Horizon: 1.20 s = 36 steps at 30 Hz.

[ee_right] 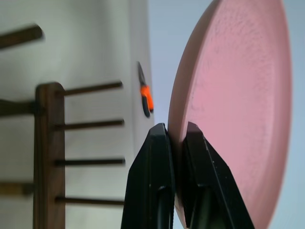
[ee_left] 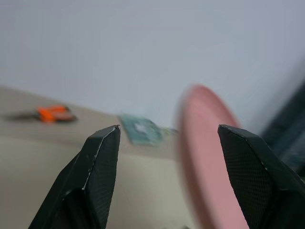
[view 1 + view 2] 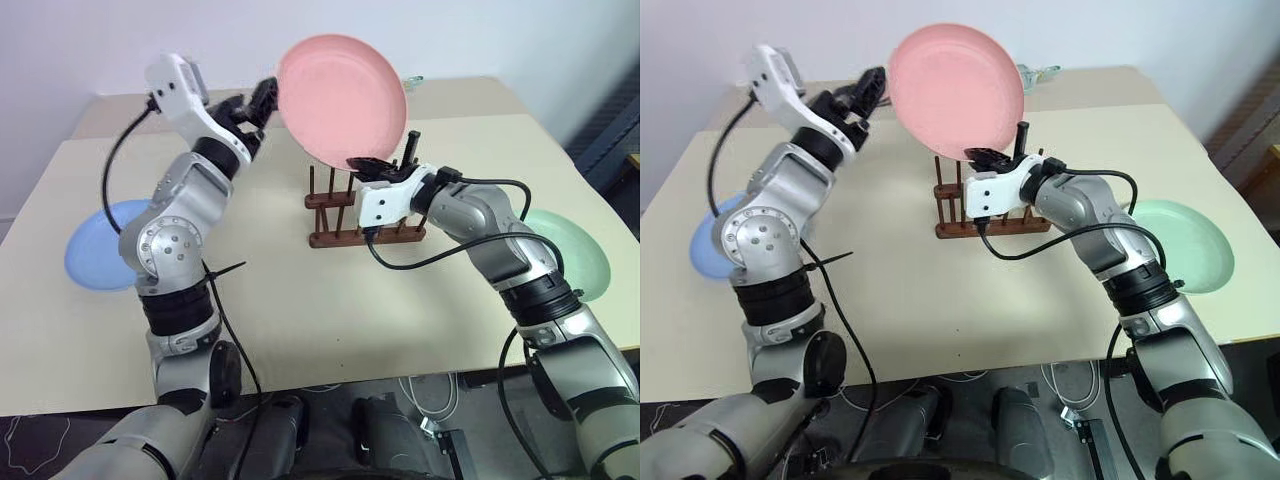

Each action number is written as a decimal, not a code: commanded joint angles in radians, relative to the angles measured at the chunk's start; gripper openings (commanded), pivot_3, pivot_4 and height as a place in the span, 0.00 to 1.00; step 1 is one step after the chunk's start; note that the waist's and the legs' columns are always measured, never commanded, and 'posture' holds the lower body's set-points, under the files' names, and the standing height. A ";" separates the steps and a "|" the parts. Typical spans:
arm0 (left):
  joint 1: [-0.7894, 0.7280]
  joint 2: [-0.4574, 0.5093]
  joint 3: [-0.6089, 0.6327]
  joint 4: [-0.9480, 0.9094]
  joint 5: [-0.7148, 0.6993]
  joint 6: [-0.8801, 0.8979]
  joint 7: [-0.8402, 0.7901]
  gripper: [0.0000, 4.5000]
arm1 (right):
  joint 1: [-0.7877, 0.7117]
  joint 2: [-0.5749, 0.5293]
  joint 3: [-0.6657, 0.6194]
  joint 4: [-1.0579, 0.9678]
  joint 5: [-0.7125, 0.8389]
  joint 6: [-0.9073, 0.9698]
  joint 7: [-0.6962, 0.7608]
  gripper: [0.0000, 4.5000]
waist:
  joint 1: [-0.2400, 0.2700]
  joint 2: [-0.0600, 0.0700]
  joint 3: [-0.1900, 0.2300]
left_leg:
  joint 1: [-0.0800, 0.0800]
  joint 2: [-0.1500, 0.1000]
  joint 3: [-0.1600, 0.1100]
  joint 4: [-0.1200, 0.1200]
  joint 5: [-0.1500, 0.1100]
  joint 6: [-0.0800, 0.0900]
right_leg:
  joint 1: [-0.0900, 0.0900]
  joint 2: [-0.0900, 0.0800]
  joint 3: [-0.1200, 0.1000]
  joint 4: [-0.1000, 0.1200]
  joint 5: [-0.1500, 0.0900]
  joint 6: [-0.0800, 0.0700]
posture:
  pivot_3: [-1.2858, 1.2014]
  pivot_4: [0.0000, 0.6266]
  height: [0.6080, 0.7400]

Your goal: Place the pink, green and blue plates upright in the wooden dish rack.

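your right gripper [image 1: 177, 138] is pinched tight on the lower rim of the pink plate [image 3: 342, 98]; in the right wrist view you see one black finger on each face of the rim. the plate stands on edge in the air, above the far left part of the wooden dish rack [image 3: 362, 212], and its hollow face looks toward you. your left gripper [image 2: 167, 143] stands with the jaws wide apart at the left edge of the same plate. in the left wrist view the rim passes between the two fingers [image 2: 97, 176], and i cannot tell if either one touches it.

you have three plates in all: one pink in the air, one blue plate [image 3: 100, 245] lying flat at the left side of the table [image 3: 330, 320] and partly hidden by your left arm, one green plate [image 3: 580, 250] lying flat at the right side. there is one rack, in the middle of the table, with two base bars and upright pegs. no plate sits between the pegs.

on the far part of the table lie one small orange object [image 2: 53, 113] and one small greenish object [image 2: 140, 130].
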 commanded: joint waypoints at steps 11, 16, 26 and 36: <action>0.445 0.300 -0.334 -0.126 0.114 -0.229 -0.623 0.67 | 0.128 0.091 -0.618 -0.356 1.121 0.796 0.155 0.00 | 0.003 0.001 0.001 | 0.000 0.000 -0.001 0.000 -0.006 0.010 | 0.001 -0.001 0.000 -0.002 0.000 -0.001 | 0.52 0.24 0.90; 0.484 0.306 -0.394 -0.195 0.082 -0.194 -0.708 0.67 | 0.155 0.073 -0.647 -0.362 1.252 0.908 0.157 0.00 | -0.001 0.007 0.003 | 0.000 0.001 0.000 0.000 -0.006 0.010 | 0.001 -0.001 0.001 -0.002 -0.002 -0.004 | 0.52 0.24 0.90; 0.498 0.309 -0.418 -0.214 0.112 -0.181 -0.730 0.67 | 0.182 0.057 -0.627 -0.270 1.306 0.955 0.205 0.00 | 0.004 0.008 0.003 | -0.001 0.001 0.000 0.000 -0.006 0.011 | 0.001 -0.002 0.000 -0.002 -0.001 -0.002 | 0.52 0.24 0.90; 0.509 0.309 -0.433 -0.215 0.146 -0.197 -0.743 0.69 | 0.197 0.041 -0.615 -0.174 1.247 0.927 0.224 0.33 | 0.003 0.008 0.003 | -0.001 0.001 0.000 0.000 -0.006 0.011 | 0.000 -0.002 0.000 -0.002 -0.001 -0.002 | 0.52 0.24 0.90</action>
